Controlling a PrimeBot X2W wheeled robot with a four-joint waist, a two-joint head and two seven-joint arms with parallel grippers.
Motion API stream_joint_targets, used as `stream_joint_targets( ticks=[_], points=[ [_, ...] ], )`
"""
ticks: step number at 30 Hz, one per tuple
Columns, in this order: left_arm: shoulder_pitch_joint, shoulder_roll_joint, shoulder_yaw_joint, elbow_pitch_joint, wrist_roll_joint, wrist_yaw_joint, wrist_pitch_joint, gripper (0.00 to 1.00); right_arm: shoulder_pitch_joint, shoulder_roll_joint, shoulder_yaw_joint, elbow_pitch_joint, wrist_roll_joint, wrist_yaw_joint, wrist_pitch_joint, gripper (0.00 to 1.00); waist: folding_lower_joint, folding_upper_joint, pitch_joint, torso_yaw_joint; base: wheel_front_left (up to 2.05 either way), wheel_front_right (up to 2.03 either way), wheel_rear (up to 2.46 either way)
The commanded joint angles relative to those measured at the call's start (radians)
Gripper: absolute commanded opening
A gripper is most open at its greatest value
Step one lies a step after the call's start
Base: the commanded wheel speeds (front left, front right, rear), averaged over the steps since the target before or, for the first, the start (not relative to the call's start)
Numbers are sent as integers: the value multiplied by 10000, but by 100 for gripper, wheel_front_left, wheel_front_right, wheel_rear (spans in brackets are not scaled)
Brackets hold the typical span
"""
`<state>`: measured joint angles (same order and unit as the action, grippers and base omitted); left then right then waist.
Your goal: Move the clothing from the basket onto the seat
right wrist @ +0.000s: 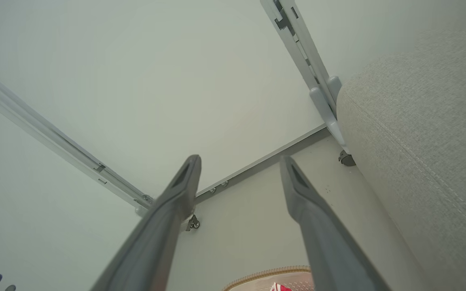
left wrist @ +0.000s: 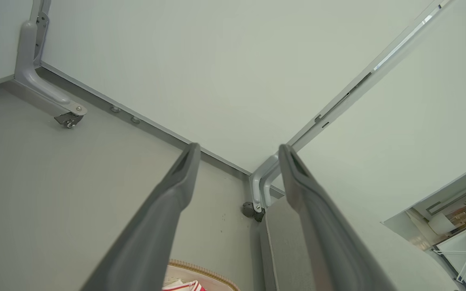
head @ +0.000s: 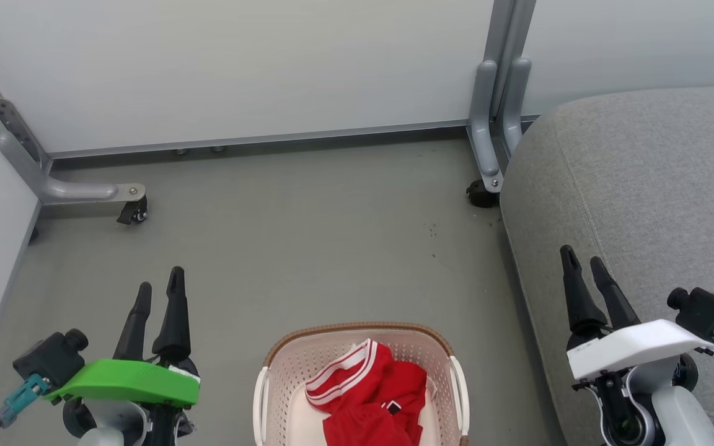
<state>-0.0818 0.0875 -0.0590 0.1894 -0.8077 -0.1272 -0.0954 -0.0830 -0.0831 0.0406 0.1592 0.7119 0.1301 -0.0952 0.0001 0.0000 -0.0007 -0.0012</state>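
1. Clothing point(head: 369, 396) is lying bunched inside the basket point(head: 357, 328) at the bottom centre of your head view. You are looking at red fabric, with white-striped trim turned toward the upper left of the heap and a small black-and-white mark near its middle.
2. You are seeing the basket sitting on the grey floor point(head: 307, 235). Its brown rim is curving across its far end, its white handles are showing on both sides, and its near end is running off the bottom edge.
3. The seat point(head: 642, 186) is occupying the right side of the frame, grey and rounded. It is standing near the basket, with a strip of floor showing between them.
4. The left gripper point(head: 160, 279) is hanging at the lower left under a green cover point(head: 127, 381), fingers pointing up the frame. In your left wrist view its two fingers are standing wide apart and holding nothing. It is staying clear of the basket and the clothing.
5. The right gripper point(head: 582, 255) is hanging at the lower right above a white cover point(head: 630, 347), overlapping the seat's left edge in the frame. Its fingers are spreading wide and gripping nothing.
6. Pale wall panels point(head: 239, 68) are running across the top. One castor point(head: 137, 214) is sitting at the middle left, another point(head: 478, 195) just beside the seat's upper left corner.
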Motion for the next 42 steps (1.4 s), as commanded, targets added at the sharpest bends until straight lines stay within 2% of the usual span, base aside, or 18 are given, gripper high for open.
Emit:
stream_joint_targets(
  ticks=[1, 16, 42],
  points=[
    [-43, 130, -22, -107, 374, -28, -106, 100, -26, -90, 51, -94, -380, 5, -112, 100, -1, 0, -2, -9, 0, 0, 0],
    [4, 64, -187, 244, 2390, -36, -523, 100, -54, -32, 289, 177, -2209, 6, -536, 100, -1, 0, -6, -67, 0, 0, 0],
    [43, -143, -247, 958, 4882, -46, -1132, 100, 124, 209, 357, 280, -4490, 7, -774, 100, -1, 0, 73, -135, 0, 0, 0]
  ],
)
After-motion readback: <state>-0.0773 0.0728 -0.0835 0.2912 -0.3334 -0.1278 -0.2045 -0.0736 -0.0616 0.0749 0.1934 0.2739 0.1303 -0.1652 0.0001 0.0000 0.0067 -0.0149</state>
